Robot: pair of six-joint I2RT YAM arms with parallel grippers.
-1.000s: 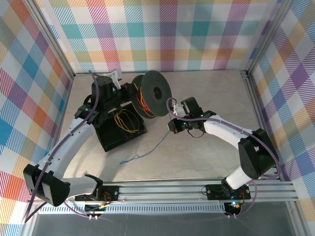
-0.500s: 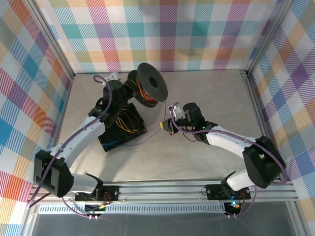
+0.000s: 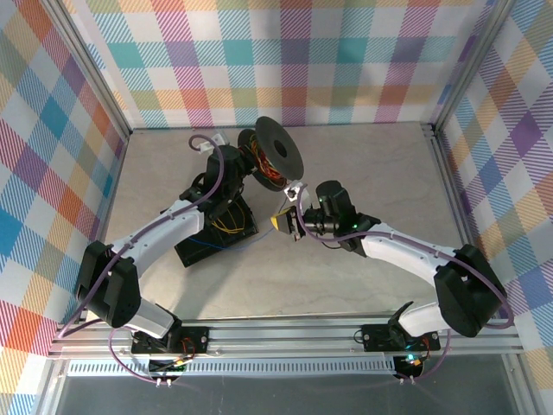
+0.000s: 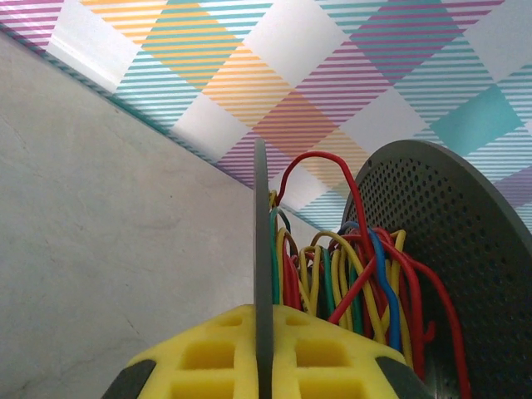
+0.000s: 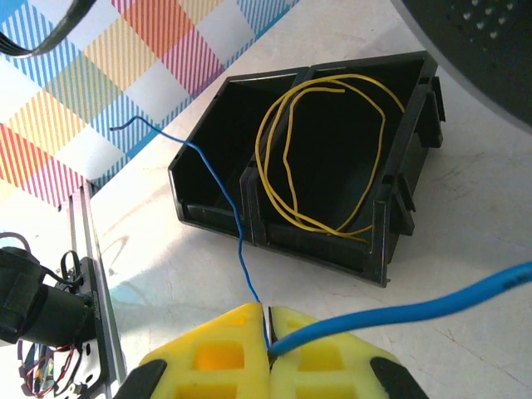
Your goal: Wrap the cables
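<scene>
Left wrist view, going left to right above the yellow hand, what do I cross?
Table → spool flange seen edge-on → wound cables → perforated spool flange.

Three walls [image 3: 285, 60] of pastel plaid in pink, orange, teal and purple close in a pale, faintly marbled table [image 3: 371, 156]. Bare metal posts [image 3: 95, 71] rise at the back corners, and a metal rail [image 3: 346, 333] runs along the near edge. The light is bright and even, with soft shadows.
</scene>
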